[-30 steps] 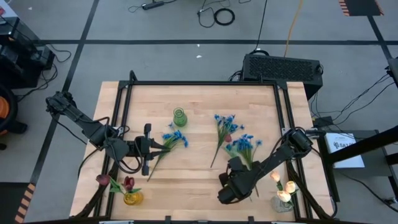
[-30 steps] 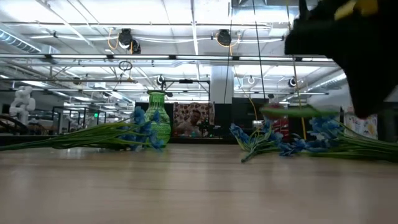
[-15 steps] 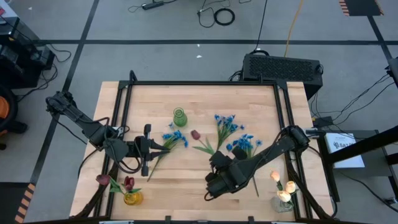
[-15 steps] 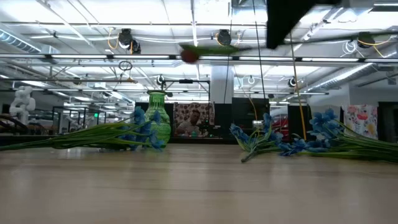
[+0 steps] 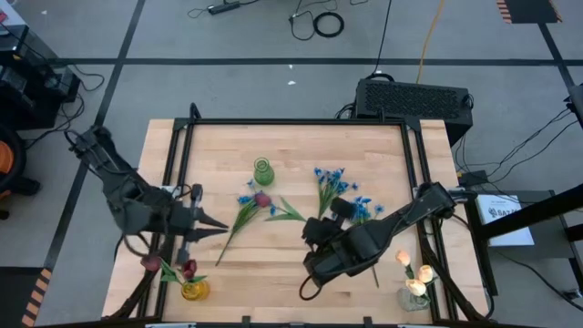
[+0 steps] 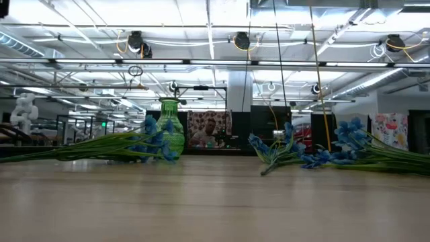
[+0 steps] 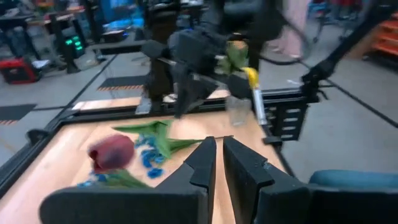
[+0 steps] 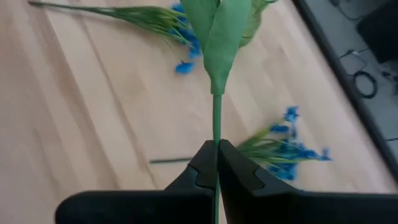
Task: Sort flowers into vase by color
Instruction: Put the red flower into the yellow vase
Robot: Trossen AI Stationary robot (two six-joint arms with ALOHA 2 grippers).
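Red tulip (image 5: 262, 199) rides pinched in the right gripper (image 8: 217, 163); left gripper (image 7: 216, 163) nearly closed, empty; blue flowers (image 5: 330, 179) lie unsorted beside the empty green vase (image 5: 263, 170).

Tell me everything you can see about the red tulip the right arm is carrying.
The red tulip is an artificial flower: a dark red closed bloom on a thin green stem with long green leaves. The right tool is shut on the stem, holding it above the table. In the high view its bloom shows just below the green vase, over the blue flowers.
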